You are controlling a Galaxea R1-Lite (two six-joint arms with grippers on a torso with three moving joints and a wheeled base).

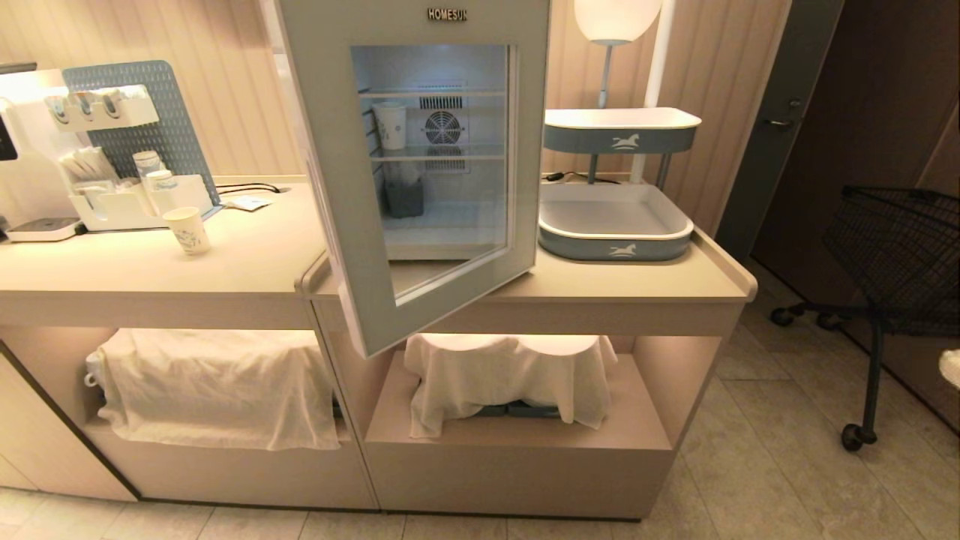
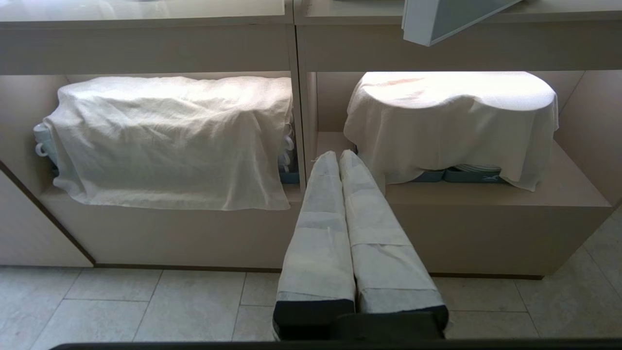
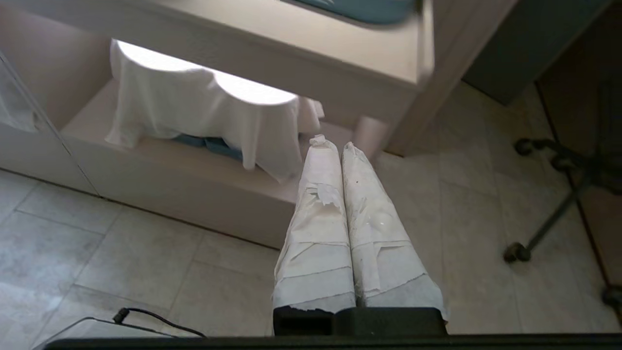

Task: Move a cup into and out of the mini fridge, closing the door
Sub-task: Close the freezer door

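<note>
Down low, we carry both hands closed and empty: the left hand [image 2: 338, 156] points at the cloth-covered shelves under the tabletop [image 1: 255, 255], and the right hand [image 3: 335, 145] hangs over the floor tiles by the tabletop's corner. Only the tip of the right hand shows in the head view. Higher up, the door [image 1: 352, 247] of the mini fridge [image 1: 447, 13] stands swung open toward us. A cup [image 1: 187, 229] sits upright on the tabletop, left of the door and well above our hands. Through the glass another cup [image 1: 390, 124] stands on a wire shelf inside. We judge a paper cup light, thin-walled and easily crushed, so we would pinch it gently around the middle.
</note>
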